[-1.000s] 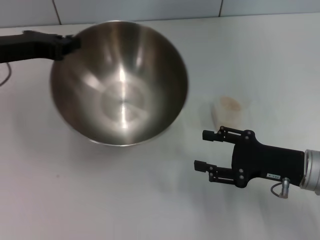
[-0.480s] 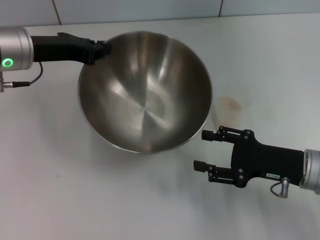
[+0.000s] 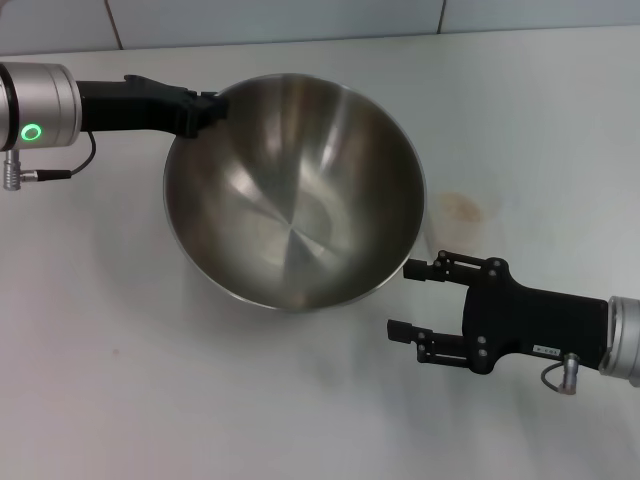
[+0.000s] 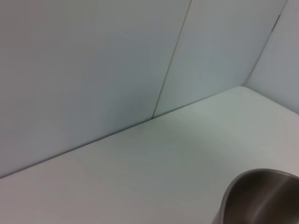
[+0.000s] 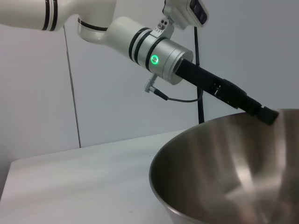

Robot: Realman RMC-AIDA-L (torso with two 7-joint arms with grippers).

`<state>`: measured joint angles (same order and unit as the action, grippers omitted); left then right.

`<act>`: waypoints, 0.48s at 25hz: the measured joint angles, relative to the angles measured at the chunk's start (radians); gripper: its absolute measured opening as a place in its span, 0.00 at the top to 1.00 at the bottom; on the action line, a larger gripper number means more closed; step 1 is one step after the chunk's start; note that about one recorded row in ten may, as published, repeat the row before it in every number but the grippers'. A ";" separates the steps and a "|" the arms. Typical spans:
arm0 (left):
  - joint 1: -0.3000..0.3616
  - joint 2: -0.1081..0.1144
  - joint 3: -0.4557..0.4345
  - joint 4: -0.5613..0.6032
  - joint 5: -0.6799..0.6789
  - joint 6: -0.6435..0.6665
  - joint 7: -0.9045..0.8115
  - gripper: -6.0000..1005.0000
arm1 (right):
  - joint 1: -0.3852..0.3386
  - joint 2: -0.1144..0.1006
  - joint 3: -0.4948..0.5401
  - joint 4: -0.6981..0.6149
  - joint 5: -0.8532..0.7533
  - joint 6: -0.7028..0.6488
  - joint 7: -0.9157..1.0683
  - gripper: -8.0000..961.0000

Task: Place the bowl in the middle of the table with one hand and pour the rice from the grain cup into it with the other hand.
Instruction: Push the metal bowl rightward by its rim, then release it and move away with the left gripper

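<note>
Your left tool [image 3: 207, 106] is clenched on the far-left rim of the bowl [image 3: 295, 190]. The bowl is a wide, round vessel of brushed steel with a thin rim and a smooth, reflective interior. It sits tilted, its opening turned toward the head camera. Its base lies near the middle of the worktop [image 3: 150, 380], a plain white matte surface; you cannot tell whether the base touches it. The bowl holds nothing.

Your right tool [image 3: 412, 299] hovers just beside the bowl's near-right edge, its black fingers spread and released, gripping nothing.

The cup [image 3: 457, 222] stands to the right of the bowl, beyond the right tool. It is small, clear and faint against the worktop, with a pale tan patch of rice [image 3: 461, 207] visible in it.

The right wrist view shows the bowl's curved outer wall [image 5: 219, 172] and the left tool [image 5: 264, 114] meeting the rim.
</note>
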<state>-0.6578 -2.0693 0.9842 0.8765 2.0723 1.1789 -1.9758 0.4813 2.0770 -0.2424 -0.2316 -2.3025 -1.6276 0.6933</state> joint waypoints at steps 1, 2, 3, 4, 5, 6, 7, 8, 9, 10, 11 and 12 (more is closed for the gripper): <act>-0.001 0.000 0.002 -0.003 0.001 -0.003 0.000 0.94 | 0.001 0.000 0.000 0.000 0.000 0.000 0.000 0.25; -0.001 0.000 0.002 -0.005 0.002 -0.006 0.000 0.94 | 0.001 0.000 -0.001 0.000 0.000 0.001 0.000 0.25; -0.002 0.000 0.002 -0.006 0.003 -0.008 0.000 0.94 | 0.002 0.000 -0.001 0.000 0.000 0.001 0.000 0.25; -0.002 0.000 0.002 -0.007 0.003 -0.010 0.000 0.94 | 0.003 0.000 -0.001 0.000 0.000 0.001 0.000 0.25; -0.003 0.000 0.002 -0.010 0.004 -0.013 0.000 0.94 | 0.003 -0.001 -0.001 0.000 0.000 0.001 0.000 0.25; -0.004 0.000 0.002 -0.013 0.004 -0.017 0.000 0.94 | 0.003 -0.001 -0.001 0.000 0.000 0.002 0.000 0.25; -0.006 0.002 0.002 -0.020 0.005 -0.021 0.000 0.94 | 0.004 -0.002 -0.002 0.000 0.000 0.002 0.000 0.25; -0.007 0.002 0.002 -0.026 0.005 -0.023 0.000 0.94 | 0.004 -0.002 -0.002 0.000 0.000 0.002 0.000 0.25; -0.010 0.003 0.002 -0.034 0.006 -0.027 0.001 0.94 | 0.004 -0.002 -0.002 0.000 0.000 0.002 0.000 0.25; -0.011 0.004 0.002 -0.039 0.007 -0.029 0.001 0.94 | 0.004 -0.002 -0.002 0.000 0.000 0.002 0.000 0.25; -0.012 0.005 0.003 -0.043 0.007 -0.033 0.001 0.94 | 0.004 -0.002 -0.002 -0.001 0.000 0.002 0.000 0.25; -0.013 0.005 0.003 -0.045 0.007 -0.035 0.001 0.94 | 0.004 -0.002 -0.002 -0.003 0.000 0.002 0.000 0.25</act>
<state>-0.6706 -2.0648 0.9872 0.8313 2.0795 1.1435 -1.9744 0.4848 2.0751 -0.2440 -0.2343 -2.3025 -1.6256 0.6933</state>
